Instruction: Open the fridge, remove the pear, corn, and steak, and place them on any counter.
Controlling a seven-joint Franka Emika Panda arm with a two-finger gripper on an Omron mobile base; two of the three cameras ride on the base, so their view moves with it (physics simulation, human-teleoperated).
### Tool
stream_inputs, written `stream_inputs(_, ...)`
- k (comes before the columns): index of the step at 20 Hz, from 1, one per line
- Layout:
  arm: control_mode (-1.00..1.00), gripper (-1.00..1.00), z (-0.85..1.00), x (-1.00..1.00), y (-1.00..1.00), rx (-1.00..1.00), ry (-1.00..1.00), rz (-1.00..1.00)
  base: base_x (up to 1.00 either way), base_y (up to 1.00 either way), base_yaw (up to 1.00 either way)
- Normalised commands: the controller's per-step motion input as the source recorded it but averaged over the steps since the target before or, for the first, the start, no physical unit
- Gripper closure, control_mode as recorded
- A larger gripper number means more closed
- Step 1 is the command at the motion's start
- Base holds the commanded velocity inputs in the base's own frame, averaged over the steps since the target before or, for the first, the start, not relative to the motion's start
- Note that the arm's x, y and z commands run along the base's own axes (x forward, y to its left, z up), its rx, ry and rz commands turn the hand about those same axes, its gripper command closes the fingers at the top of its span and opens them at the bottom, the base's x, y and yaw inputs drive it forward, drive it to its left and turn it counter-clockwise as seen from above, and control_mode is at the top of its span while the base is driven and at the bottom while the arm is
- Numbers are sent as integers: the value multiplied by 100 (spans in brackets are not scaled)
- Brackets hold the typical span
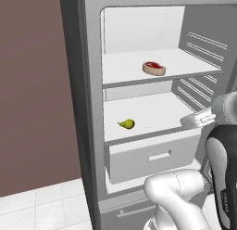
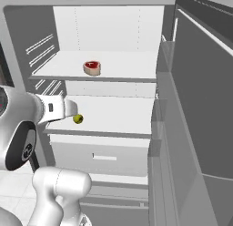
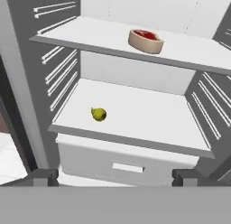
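In the left base view I see the fridge point(image 1: 88, 108) open, the steak point(image 1: 153, 68) on the upper shelf and the pear point(image 1: 127, 124) on the lower shelf above the drawer point(image 1: 152, 156); the gripper point(image 1: 198, 118) sits at the right front corner of that shelf, well apart from the pear. In the right base view the hand overlaps the shelf's left front edge with the pear point(image 2: 78, 119) just beyond it, and the open door point(image 2: 200, 106) stands close on the right, which the left view does not show. In the hand view both finger tips point(image 3: 43, 177) stand wide apart and empty, with the pear point(image 3: 99, 114) ahead and left of centre. I see no corn on either shelf. Risk: I judge the round pear could roll off if nudged by one finger; the hand could also strike the shelf edge on approach.
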Motion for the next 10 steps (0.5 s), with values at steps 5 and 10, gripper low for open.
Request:
stream_inputs(5, -100, -100, 81, 33, -7, 14, 0, 0, 0, 0, 0)
stream_inputs(10, -100, -100, 58, 57, 0, 14, 0, 0, 0, 0, 0)
